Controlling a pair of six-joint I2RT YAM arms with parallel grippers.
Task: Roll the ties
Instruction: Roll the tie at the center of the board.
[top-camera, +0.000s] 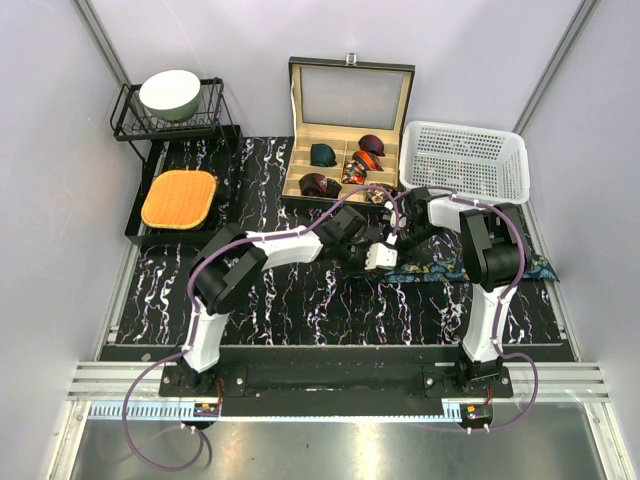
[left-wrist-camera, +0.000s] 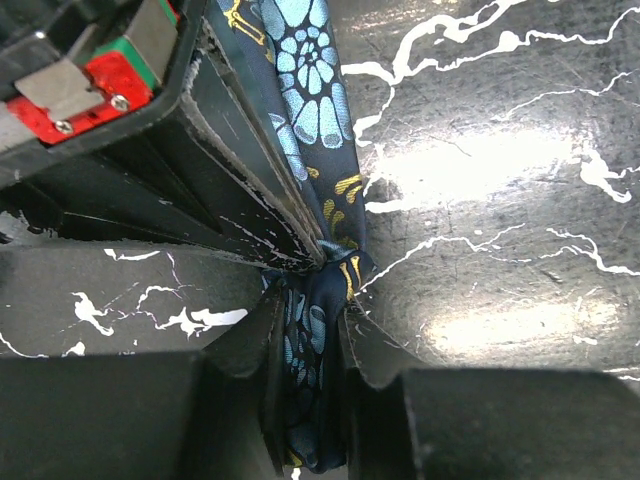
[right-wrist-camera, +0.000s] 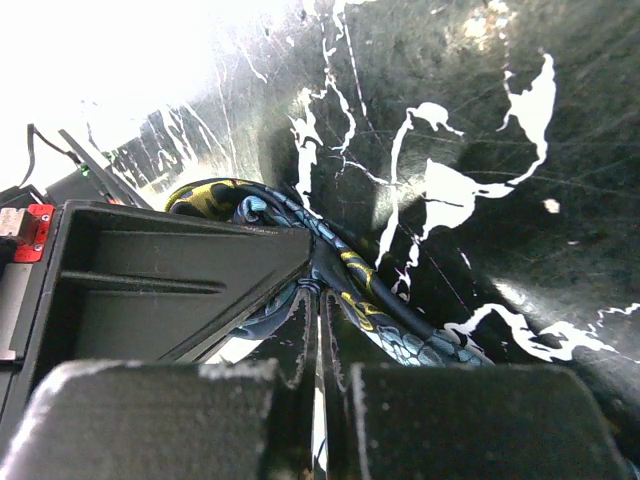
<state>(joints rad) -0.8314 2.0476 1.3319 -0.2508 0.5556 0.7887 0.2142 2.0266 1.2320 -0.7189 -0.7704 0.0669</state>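
- Navy tie (left-wrist-camera: 312, 110) with a teal and gold print lies as a long strip on the marbled table (top-camera: 300, 290), its tail trailing off to the right.
- Left gripper (left-wrist-camera: 310, 335) is clamped on it, and the right gripper (right-wrist-camera: 318, 300) is pinched tight at the same bunched spot.
- Looks light, limp and slick. Best gripped flat near the end, I'd say.
- No readable writing anywhere.

Bright overhead light; glare patches on mat (left-wrist-camera: 480, 170).

Black, white-veined marble tabletop (top-camera: 300, 300) carries a wooden tie box (top-camera: 291, 165) upper centre, a white perforated basket (top-camera: 462, 186) upper right, and a navy tie (top-camera: 430, 272) right of centre.
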